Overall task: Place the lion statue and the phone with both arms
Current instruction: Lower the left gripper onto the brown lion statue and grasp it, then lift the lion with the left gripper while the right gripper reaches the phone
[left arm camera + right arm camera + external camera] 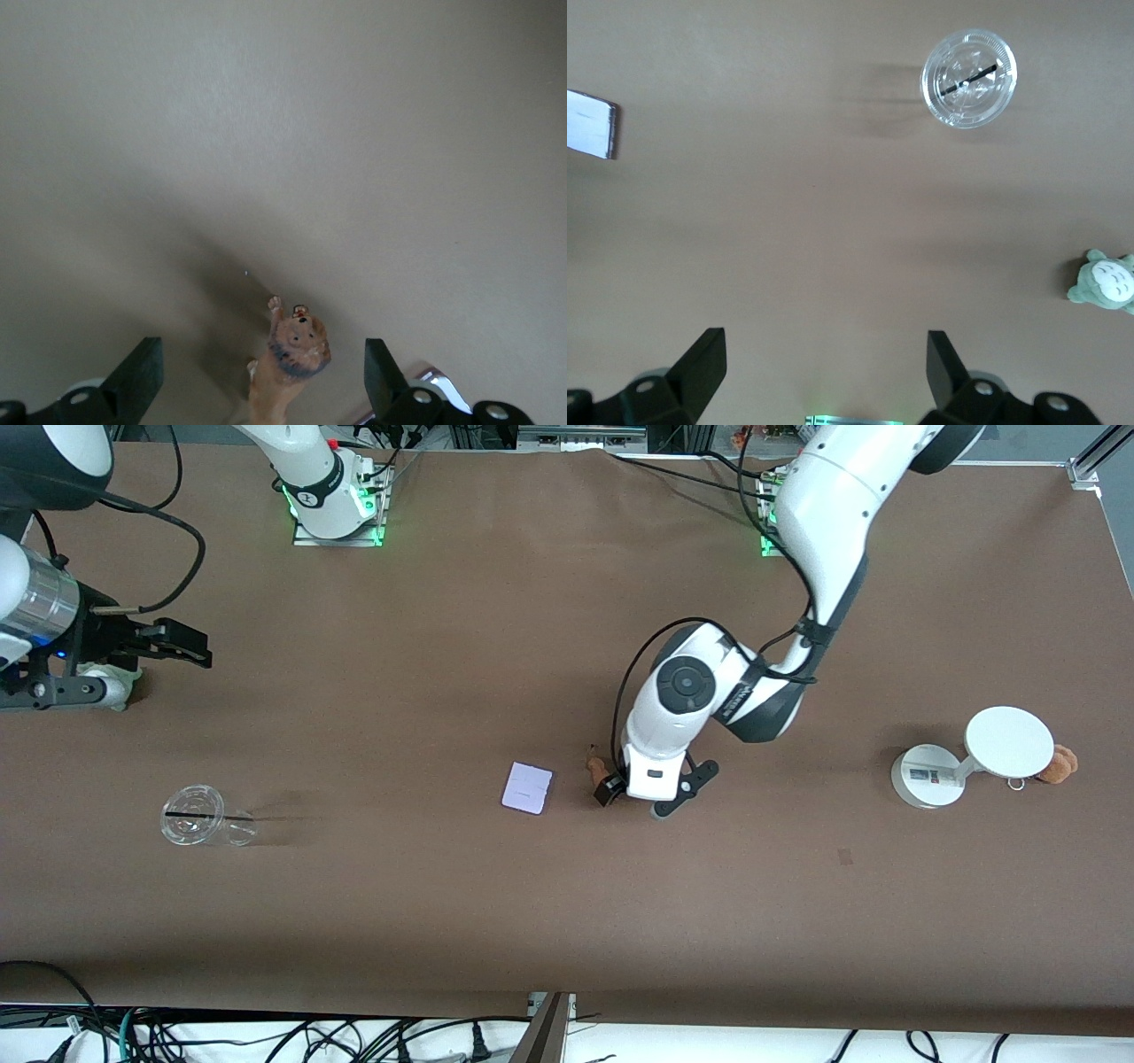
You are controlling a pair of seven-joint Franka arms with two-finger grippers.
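The lion statue (595, 764) is on the brown table near its middle; in the left wrist view its maned head (299, 343) shows between my fingers, touching neither. My left gripper (645, 793) is open and low over the table at the lion (261, 376). The phone (527, 787), a pale lavender rectangle, lies flat beside the lion toward the right arm's end; its corner shows in the right wrist view (589, 124). My right gripper (62, 689) is open and empty, held high at the right arm's end of the table (824, 363).
A clear plastic cup (197, 826) stands upright nearer the front camera than the right gripper (968, 78). A grey-green plush (1103, 283) sits under the right hand. A white two-disc stand (966, 766) and a tan plush (1059, 763) are at the left arm's end.
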